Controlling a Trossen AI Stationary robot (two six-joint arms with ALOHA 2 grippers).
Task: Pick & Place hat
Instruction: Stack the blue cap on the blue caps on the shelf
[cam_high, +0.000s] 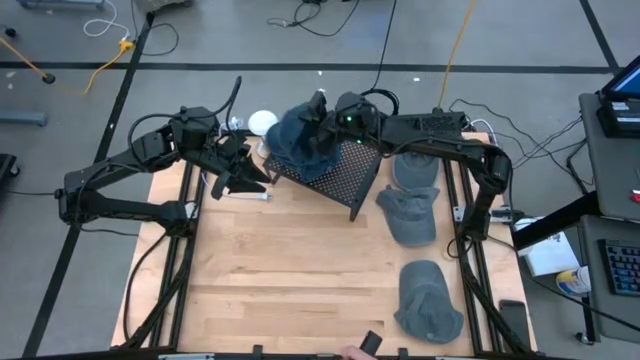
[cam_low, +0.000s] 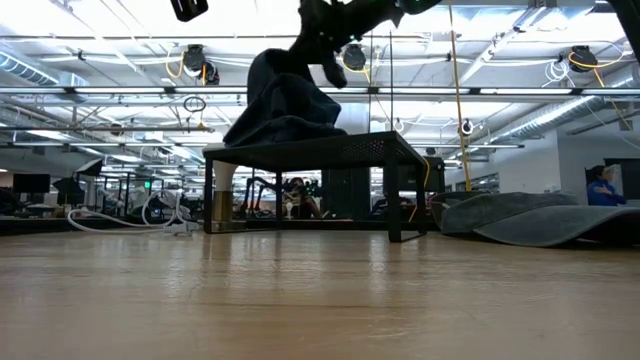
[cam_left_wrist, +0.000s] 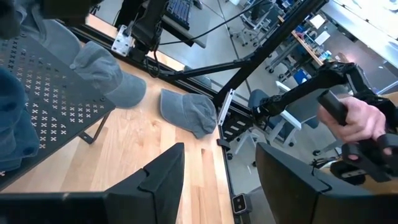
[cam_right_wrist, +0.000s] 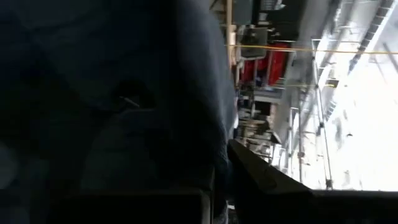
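A dark blue hat (cam_high: 298, 140) sits on a black perforated metal stand (cam_high: 345, 178) at the middle of the table's far half. In the low view the hat (cam_low: 285, 110) is heaped on the stand's top (cam_low: 300, 148). My right gripper (cam_high: 322, 108) is over the hat's far right side and shut on it. Blue cloth (cam_right_wrist: 124, 93) fills the right wrist view. My left gripper (cam_high: 243, 178) hangs open just left of the stand, touching nothing; its fingers (cam_left_wrist: 168, 171) show spread apart in the left wrist view. My right gripper (cam_low: 322, 45) holds the blue hat by its raised upper part (cam_low: 292, 62), coming from the side and tilted nearly level. The cloth is drawn up into a peak beside the fingers. The hat's lower part (cam_low: 270, 130) rests on the stand's top. The gripper and cloth hide the contact itself.
Three grey hats lie along the table's right side (cam_high: 415, 172) (cam_high: 410, 215) (cam_high: 430, 300). A white round object (cam_high: 262, 122) sits at the far edge, left of the stand. Bare wood (cam_high: 290, 270) spreads over the near half. A person's hand (cam_left_wrist: 360, 121) shows beyond the table.
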